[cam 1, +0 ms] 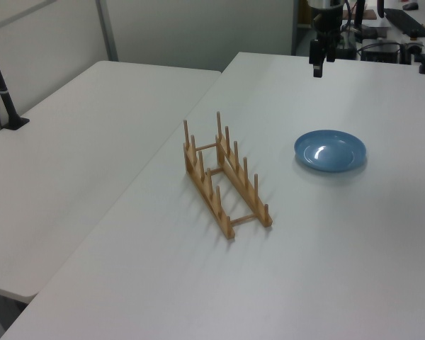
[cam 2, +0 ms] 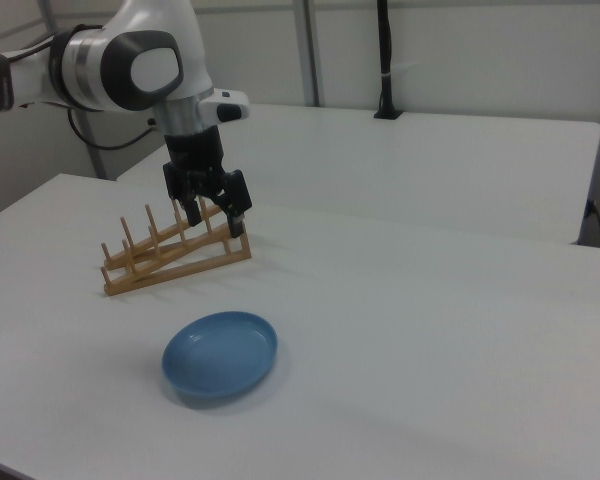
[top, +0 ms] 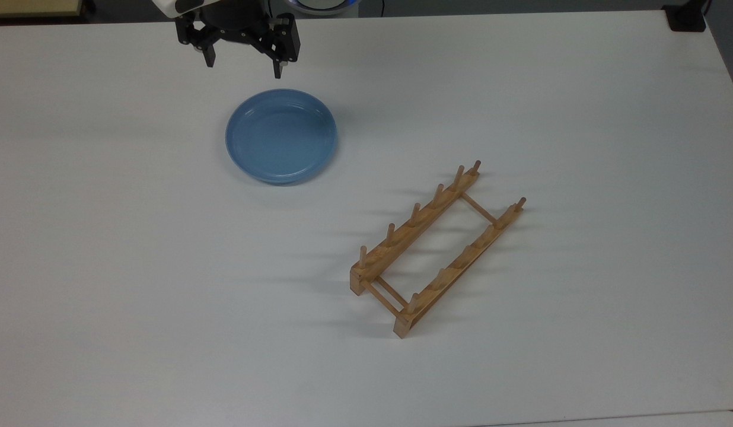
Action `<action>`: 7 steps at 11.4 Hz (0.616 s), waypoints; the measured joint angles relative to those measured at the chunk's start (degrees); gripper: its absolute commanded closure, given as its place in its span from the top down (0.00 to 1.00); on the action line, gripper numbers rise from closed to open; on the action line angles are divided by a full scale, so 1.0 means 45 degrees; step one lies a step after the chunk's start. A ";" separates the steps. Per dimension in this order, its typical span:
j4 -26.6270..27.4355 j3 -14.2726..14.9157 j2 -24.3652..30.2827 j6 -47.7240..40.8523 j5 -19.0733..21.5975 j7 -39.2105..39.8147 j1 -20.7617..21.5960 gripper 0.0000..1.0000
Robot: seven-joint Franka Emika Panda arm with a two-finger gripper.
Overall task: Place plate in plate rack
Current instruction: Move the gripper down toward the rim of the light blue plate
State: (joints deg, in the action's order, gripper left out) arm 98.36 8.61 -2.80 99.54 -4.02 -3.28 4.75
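Observation:
The light-blue plate [top: 281,136] lies flat on the white table, also seen in the left view [cam 1: 330,150] and the right view [cam 2: 220,355]. The wooden plate rack [top: 420,222] stands empty toward the top view's lower right, apart from the plate [cam 1: 234,173] [cam 2: 175,255]. My gripper [top: 243,68] hangs open above the table, just beyond the plate's far rim at the top view's upper edge. Its fingers point down and hold nothing [cam 1: 316,69] [cam 2: 216,222].
A second white table [cam 1: 92,142] adjoins this one, with a black post [cam 1: 3,92] clamped at its edge. Dark equipment and cables [cam 1: 404,28] sit behind the arm's base. The white table [top: 135,296] is wide and bare around plate and rack.

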 measured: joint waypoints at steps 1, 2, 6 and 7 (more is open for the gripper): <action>0.0001 0.0000 -0.0001 0.0000 0.0000 0.0000 0.0000 1.00; 0.0001 -0.0001 -0.0004 0.0000 0.0000 0.0000 0.0000 1.00; 0.0028 -0.0059 -0.0388 0.0000 0.0000 0.0710 0.0003 1.00; 0.0033 -0.0065 -0.0613 0.0000 0.0000 0.1444 0.0000 1.00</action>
State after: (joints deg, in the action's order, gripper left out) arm 98.51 8.32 -5.56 99.54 -4.02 3.22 4.75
